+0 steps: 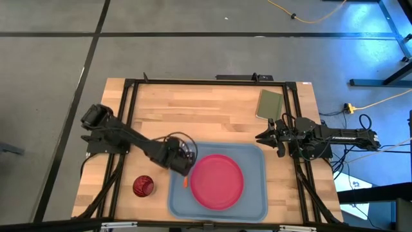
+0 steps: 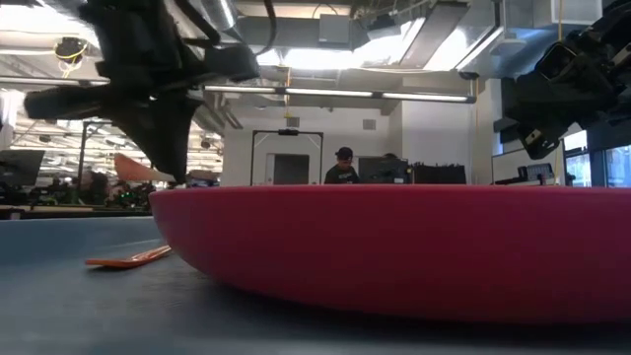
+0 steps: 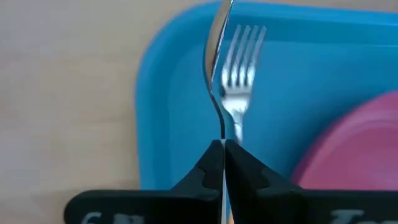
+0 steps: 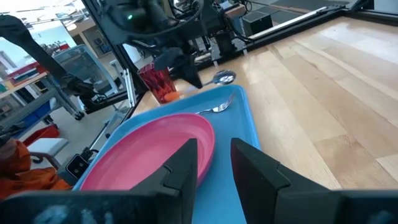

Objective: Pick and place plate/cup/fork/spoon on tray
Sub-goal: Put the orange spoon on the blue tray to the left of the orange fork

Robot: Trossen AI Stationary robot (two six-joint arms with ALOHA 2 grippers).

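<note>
So the left hand (image 3: 223,149) is hovering over the tray's (image 1: 254,154) left edge with its fingers pinched tight on the spoon (image 3: 217,68), held edge-on right above the fork (image 3: 239,74), which is lying flat in the tray. The plate (image 1: 217,182) is sitting in the tray beside it. The cup (image 1: 143,186) is standing on the table (image 1: 193,109) off the tray's left. The right hand (image 1: 265,136) is waiting by the table's right edge, fingers apart and gripping nothing.
</note>
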